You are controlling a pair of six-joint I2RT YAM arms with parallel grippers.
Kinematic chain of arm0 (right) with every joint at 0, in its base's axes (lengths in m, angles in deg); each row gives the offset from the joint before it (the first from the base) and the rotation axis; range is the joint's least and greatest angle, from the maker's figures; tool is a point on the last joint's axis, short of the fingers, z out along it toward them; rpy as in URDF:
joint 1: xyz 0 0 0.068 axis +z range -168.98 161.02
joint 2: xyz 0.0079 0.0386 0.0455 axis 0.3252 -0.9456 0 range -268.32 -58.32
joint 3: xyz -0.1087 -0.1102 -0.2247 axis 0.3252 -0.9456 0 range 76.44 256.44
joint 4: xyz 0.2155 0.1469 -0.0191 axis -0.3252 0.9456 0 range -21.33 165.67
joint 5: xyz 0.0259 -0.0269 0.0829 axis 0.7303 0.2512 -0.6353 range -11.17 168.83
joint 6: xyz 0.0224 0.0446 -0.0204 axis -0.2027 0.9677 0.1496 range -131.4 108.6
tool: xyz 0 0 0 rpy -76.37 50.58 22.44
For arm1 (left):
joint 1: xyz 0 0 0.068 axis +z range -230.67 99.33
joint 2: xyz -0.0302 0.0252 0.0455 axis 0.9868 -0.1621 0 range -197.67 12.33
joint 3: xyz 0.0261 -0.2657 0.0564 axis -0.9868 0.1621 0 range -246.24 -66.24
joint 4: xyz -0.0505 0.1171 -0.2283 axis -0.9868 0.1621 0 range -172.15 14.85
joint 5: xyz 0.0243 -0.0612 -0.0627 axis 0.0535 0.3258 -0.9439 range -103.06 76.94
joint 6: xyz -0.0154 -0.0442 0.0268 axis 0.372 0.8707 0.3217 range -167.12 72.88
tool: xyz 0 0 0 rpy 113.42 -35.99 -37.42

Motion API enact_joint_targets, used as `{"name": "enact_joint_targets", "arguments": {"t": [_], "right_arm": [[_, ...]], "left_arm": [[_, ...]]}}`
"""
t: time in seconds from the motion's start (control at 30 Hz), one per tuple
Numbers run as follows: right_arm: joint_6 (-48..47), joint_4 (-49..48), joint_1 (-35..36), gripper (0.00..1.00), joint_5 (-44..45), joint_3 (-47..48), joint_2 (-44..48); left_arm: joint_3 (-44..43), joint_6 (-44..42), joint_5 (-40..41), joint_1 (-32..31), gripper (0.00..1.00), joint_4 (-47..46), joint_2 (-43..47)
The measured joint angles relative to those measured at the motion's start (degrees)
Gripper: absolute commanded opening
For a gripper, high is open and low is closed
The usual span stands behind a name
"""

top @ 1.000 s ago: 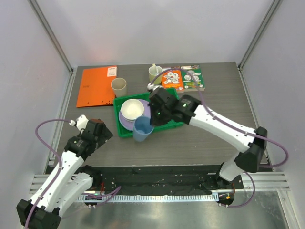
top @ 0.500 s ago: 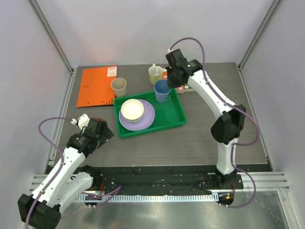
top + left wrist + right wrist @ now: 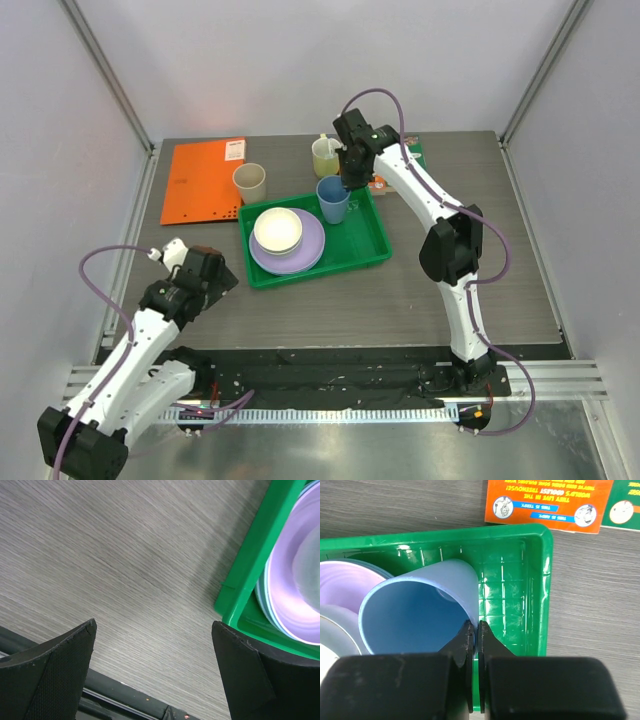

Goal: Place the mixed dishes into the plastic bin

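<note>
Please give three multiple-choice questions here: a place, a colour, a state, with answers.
1. The beige plastic cup stands: A) inside the bright green plastic bin; B) on the table, outside the bin; C) midair.
2. The round plastic plate under the small cream bowl is: A) lilac; B) red; C) black.
3. The right end effector is: A) open; B) shut on the light blue plastic cup; C) out of view.
1 B: it stands beside the bin. 2 A: lilac rims the bowl. 3 B: the blue cup's wall is pinched.
</note>
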Motion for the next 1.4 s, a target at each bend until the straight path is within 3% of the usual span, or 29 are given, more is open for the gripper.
{"name": "enact_joint_targets", "arguments": {"t": [0.27, 0.37, 0.4, 0.6, 0.67, 0.97, 1.13, 1.4], "right_arm": [[-0.44, -2.75, 0.00, 0.01, -2.73, -2.99, -0.15], [-0.42, -3.43, 0.00, 0.30, -3.30, -2.99, -0.22], [-0.52, -3.74, 0.00, 0.45, -3.54, -2.99, -0.24], [-0.42, -4.42, 0.00, 0.61, -4.02, -2.99, -0.24], [-0.20, -4.42, 0.00, 0.63, -4.02, -2.99, -0.24], [2.27, -5.09, -0.24, 0.69, -4.63, -12.44, 7.26], [4.13, -5.16, -0.28, 0.78, -6.40, -18.03, 18.51], [5.35, -8.33, -0.61, 0.84, -5.92, -30.49, 37.38]], "left_arm": [[-0.39, -0.15, -0.72, 0.04, 0.96, -0.52, -3.02], [-1.57, -0.20, -0.76, 0.04, 0.97, -0.50, -3.30], [-2.21, -0.22, -0.72, 0.04, 0.98, -0.52, -3.30], [-6.58, -1.49, -0.04, 0.66, 1.00, 0.46, -5.11], [-10.71, -2.91, 0.28, 1.42, 1.00, 1.25, -7.93], [-33.51, -11.34, -5.01, 12.87, 1.00, -3.02, -29.42], [-49.90, -16.17, -10.45, 16.70, 0.99, -4.20, -48.70], [-69.40, -18.80, -16.98, 18.82, 0.94, -2.86, -70.58]]}}
